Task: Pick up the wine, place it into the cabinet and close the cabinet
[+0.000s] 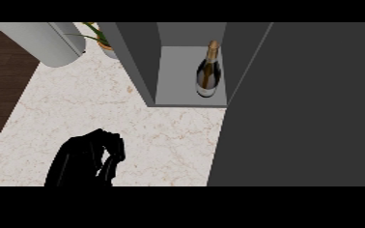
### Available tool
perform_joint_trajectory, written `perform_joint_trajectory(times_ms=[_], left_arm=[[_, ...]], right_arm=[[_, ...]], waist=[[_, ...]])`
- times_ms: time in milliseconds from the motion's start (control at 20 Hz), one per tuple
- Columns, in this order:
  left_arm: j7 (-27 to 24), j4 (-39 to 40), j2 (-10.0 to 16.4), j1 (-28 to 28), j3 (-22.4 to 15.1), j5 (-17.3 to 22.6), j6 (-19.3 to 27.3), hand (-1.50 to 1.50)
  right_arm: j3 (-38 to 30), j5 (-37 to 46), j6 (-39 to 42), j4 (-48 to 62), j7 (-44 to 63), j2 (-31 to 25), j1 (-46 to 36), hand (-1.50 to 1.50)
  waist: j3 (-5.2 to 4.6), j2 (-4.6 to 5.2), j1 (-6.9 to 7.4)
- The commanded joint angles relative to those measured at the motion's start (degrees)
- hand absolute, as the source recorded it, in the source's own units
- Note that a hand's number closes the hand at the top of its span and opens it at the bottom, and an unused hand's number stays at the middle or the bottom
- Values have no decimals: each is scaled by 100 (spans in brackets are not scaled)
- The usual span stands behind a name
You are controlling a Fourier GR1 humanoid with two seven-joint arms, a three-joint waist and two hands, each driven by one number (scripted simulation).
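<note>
The dark glass wine bottle with gold-foil neck (208, 72) stands inside the open grey cabinet (176, 77). It looks heavy, rigid, slick and breakable, best gripped round its body. Below the cabinet, the left hand (87, 160) is curled on nothing.

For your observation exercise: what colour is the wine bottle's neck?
Gold, on the wine bottle standing in the cabinet; the head view shows it.

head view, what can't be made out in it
Right hand: not visible anywhere in the head view.
White marble counter at right: covered by the large dark grey cabinet door.
Green potted plant: mostly behind the grey cabinet wall.
Dark glass wine bottle with gold neck: label too small to read.
</note>
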Motion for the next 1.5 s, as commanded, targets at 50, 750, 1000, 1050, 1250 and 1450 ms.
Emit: perform_joint_trajectory(times_ms=[50,750,1000,1050,1250,1450], left_arm=[[-156,-412,762,859,405,155,-470,150],[-664,-54,1818,2178,1984,1161,-1962,-150],[-772,-144,2292,2727,2264,1242,-2402,-150],[-861,163,2190,2623,2330,1185,-2476,-150],[-938,146,2376,2850,2481,1210,-2847,-150],[-1055,348,2618,3090,2757,1285,-3363,-150]], right_arm=[[773,-245,-73,-637,360,194,60,150],[3980,1290,-1986,411,1088,645,-1438,150],[4075,1522,-3209,901,847,633,-2314,150],[4225,1621,-3332,980,893,628,-2436,150],[3813,1732,-4029,1262,514,614,-2895,150],[3532,1671,-4471,1488,433,605,-3320,150]], waist=[[-3,1,26],[-25,-25,90],[-23,-41,244],[-35,-42,195],[-25,-22,276],[-27,-7,381]])
